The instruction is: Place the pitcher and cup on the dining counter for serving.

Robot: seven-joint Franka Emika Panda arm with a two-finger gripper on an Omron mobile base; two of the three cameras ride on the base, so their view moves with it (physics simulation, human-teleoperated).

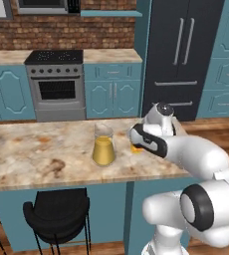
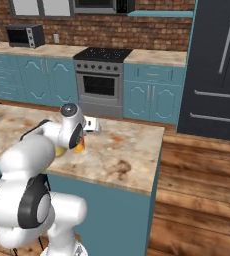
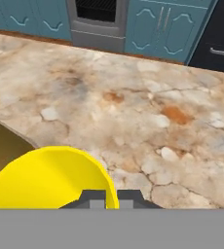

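- The pitcher [image 1: 103, 146], clear glass with yellow-orange liquid filling its lower half, stands upright on the dining counter [image 1: 32, 154], back from the front edge; this half of the task looks done
- The cup [image 3: 50, 177], small and yellow-orange, sits just beside the pitcher on the side nearer the arm; in the left base view only a sliver of orange shows behind the wrist, so whether its base rests on the stone or hangs just above it cannot be told
- The gripper [image 3: 112, 198] is closed on the cup's rim; in the hand view the two dark tips meet at the yellow edge, the cup's open mouth spreading to one side
- What seems left: set the cup down if it is not yet resting, let go, and lift the hand away
- Beyond the counter stand a steel oven [image 1: 56, 89], teal cabinets [image 1: 113, 92] and a dark refrigerator [image 1: 183, 55]; a black stool [image 1: 57, 214] sits under the counter's near edge
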